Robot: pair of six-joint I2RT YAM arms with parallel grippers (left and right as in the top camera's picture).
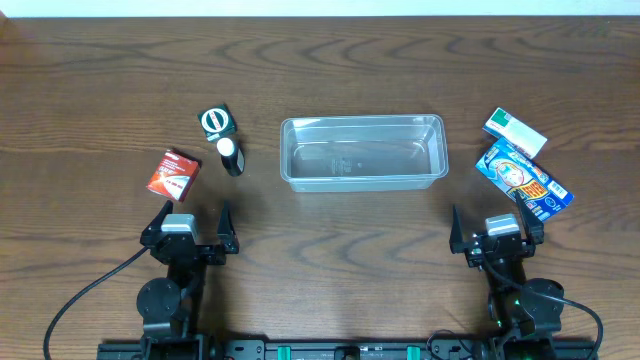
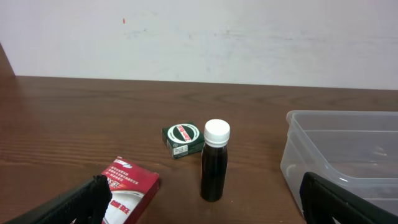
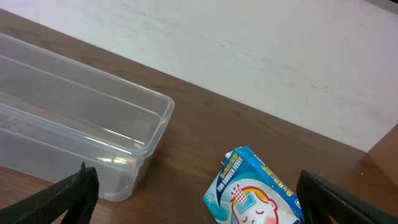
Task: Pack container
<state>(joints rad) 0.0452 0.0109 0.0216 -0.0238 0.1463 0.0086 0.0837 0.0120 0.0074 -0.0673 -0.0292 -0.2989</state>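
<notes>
We see the clear container [image 1: 362, 152] lying mid-counter [image 1: 100, 80]. The left claw [image 1: 195, 212] and right claw [image 1: 490, 212] sit nearer the front edge, fingers spread apart. To its left are a red box [image 1: 173, 173], a dark bottle [image 1: 231, 155] and a green box [image 1: 215, 122]; to its right, a blue packet [image 1: 523, 177].

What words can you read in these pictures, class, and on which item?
"FOR SUDDEN FEVER": on the blue packet.
Red box: print too blurred to read.
Dark green box: lettering too small to read.
White and green box: too small to read.
Dark bottle: no label visible.
</notes>
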